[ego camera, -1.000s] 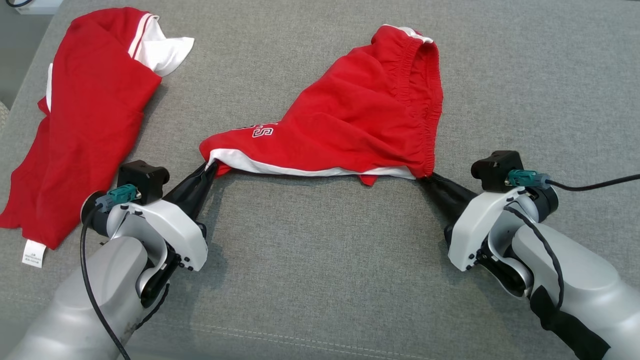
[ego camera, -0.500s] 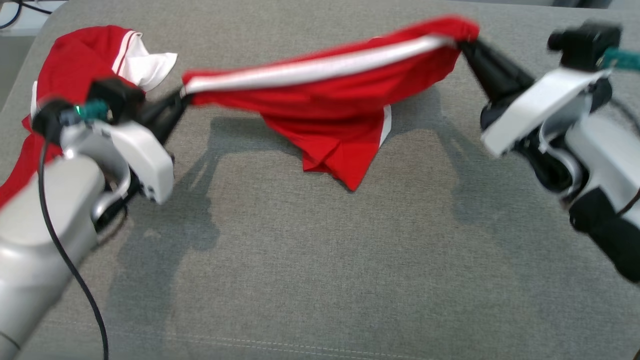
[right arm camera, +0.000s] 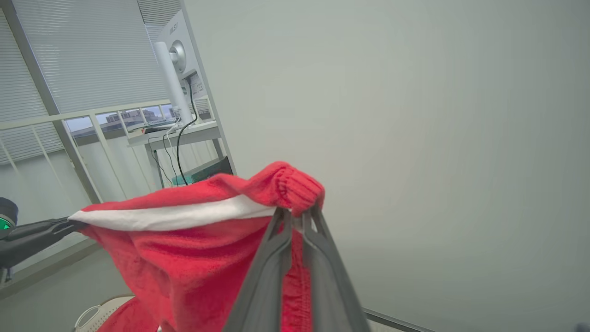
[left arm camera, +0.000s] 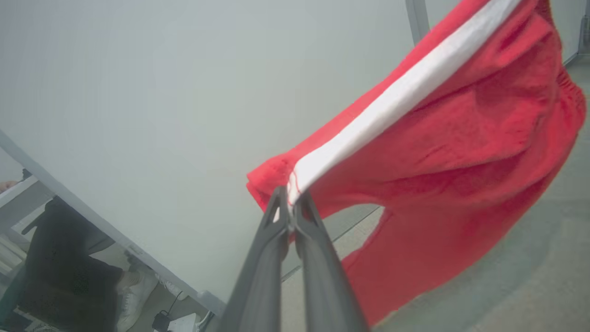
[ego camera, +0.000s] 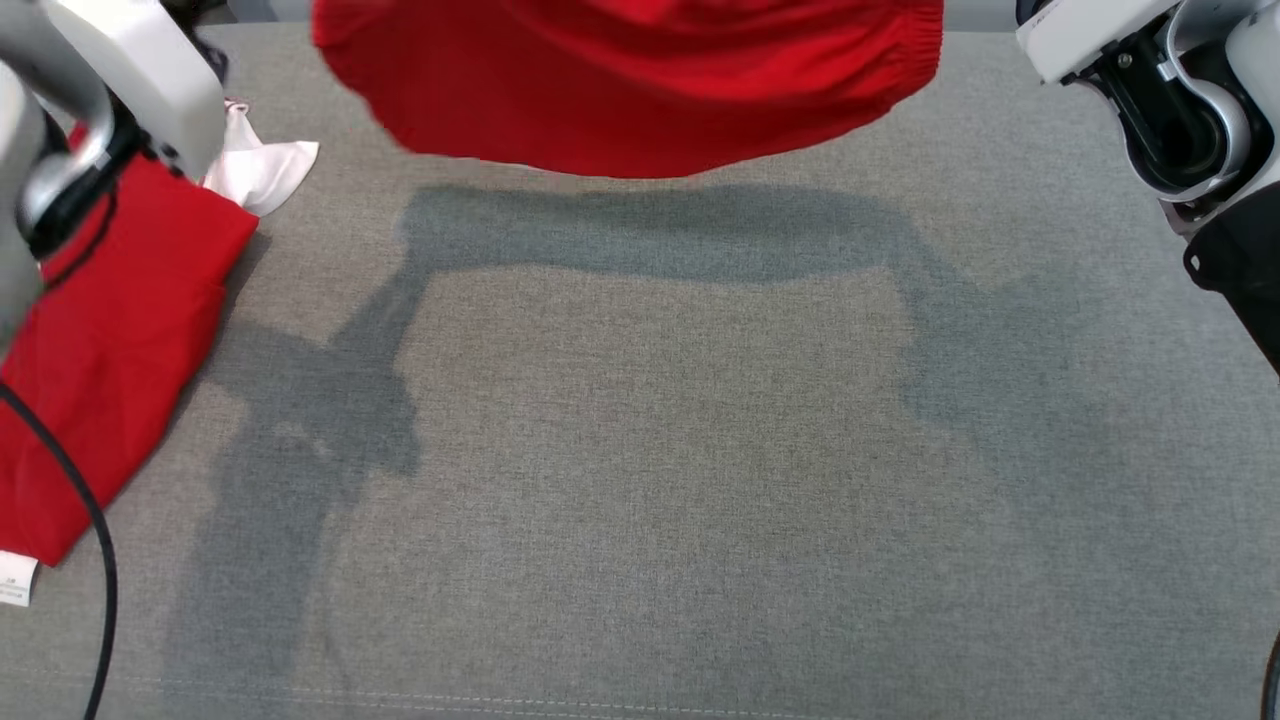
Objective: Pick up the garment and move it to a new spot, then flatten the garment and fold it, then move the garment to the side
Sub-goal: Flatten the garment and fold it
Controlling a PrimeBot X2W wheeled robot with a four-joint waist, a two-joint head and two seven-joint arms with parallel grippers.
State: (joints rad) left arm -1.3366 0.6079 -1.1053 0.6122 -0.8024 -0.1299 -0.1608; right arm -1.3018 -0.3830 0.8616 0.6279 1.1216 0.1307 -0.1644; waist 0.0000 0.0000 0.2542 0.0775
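Garment hangs between left fingers and right fingers.

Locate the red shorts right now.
The red shorts hang in the air at the top centre of the head view, stretched between the left hand and right hand, above the grey cushion.

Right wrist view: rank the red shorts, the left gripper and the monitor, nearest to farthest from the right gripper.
1. The red shorts: a corner is clamped in the right gripper, touching it.
2. The left gripper: far left, shut on the other end of the white stripe.
3. The monitor: upper left, on the desk in the background.
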